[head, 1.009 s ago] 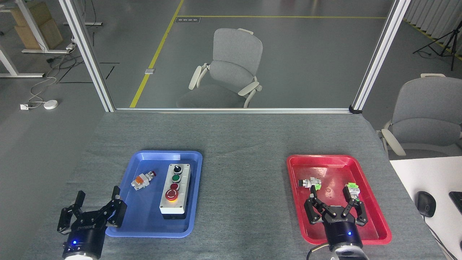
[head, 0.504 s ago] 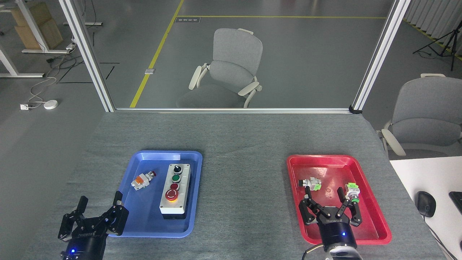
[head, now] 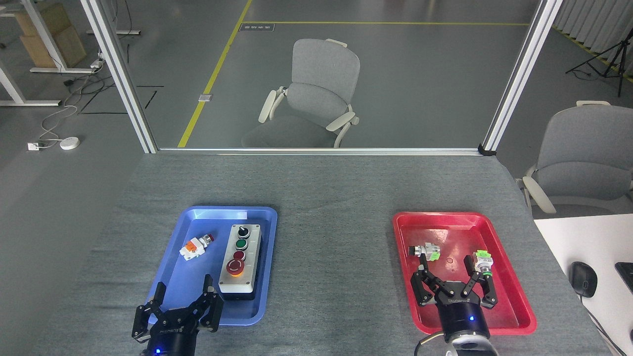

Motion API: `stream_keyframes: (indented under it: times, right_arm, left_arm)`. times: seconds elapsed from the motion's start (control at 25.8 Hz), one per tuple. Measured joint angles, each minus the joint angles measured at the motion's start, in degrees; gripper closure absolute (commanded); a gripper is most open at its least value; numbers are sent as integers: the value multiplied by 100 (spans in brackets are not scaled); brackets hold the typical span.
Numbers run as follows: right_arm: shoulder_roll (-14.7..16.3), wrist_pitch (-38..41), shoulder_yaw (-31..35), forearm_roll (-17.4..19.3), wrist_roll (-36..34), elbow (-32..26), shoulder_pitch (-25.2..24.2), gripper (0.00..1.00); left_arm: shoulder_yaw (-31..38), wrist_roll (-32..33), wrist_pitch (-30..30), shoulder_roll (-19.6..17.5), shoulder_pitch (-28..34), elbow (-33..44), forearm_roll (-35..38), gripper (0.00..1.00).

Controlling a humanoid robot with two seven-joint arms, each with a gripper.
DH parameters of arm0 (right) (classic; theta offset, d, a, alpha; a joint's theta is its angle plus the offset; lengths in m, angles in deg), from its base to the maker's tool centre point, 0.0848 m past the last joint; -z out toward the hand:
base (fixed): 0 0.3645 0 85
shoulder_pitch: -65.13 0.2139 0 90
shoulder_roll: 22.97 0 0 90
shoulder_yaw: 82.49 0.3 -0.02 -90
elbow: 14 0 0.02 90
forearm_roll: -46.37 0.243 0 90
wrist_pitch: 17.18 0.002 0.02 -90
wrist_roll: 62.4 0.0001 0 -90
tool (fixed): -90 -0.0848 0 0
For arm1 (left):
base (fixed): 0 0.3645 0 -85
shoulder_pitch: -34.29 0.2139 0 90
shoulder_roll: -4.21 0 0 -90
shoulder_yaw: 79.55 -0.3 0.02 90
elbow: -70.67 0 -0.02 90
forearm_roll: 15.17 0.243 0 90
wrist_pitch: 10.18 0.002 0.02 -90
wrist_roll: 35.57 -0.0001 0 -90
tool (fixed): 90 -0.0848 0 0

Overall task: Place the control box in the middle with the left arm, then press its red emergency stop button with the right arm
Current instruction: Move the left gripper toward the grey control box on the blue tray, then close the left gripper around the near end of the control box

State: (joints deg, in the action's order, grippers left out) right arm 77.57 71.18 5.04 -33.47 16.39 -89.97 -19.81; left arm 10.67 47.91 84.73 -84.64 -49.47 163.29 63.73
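The control box (head: pixel 240 261) is a light-grey elongated box on a black base, lying in the blue tray (head: pixel 198 217) on the left. Its big red emergency stop button (head: pixel 235 267) sits on a yellow ring at the near end of the button row. My left gripper (head: pixel 184 292) is open, over the tray's near edge, just left of and nearer than the box. My right gripper (head: pixel 445 267) is open over the red tray (head: pixel 519 306), nothing between its fingers.
A loose white-and-orange push button (head: pixel 195 246) lies in the blue tray left of the box. Two small green-and-white switch parts (head: pixel 426 251) (head: pixel 483 260) lie in the red tray. A white desk with a black mouse (head: pixel 582 278) borders the right edge.
My left gripper has moved right, from beside the blue tray's left corner to over its near edge close to the control box. The right gripper has shifted left slightly.
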Motion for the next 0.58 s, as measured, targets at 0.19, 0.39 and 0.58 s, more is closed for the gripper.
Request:
stream_keyframes:
  times: [0.19,0.39,0.58]
  right_arm:
    - [-8,-1,0,-12,13,-4,62,4]
    - [-20,13,0,-20,16,-6,71,4]
    - [-19,52,0,-22,39,-14,73,4]
  left_arm:
    - [-563,24,684,43,-6,-20,259,1]
    - [-767,40,1006,186,-180,-215,349,1]
    - [-804,68,1197,437,-460,-794,681,1]
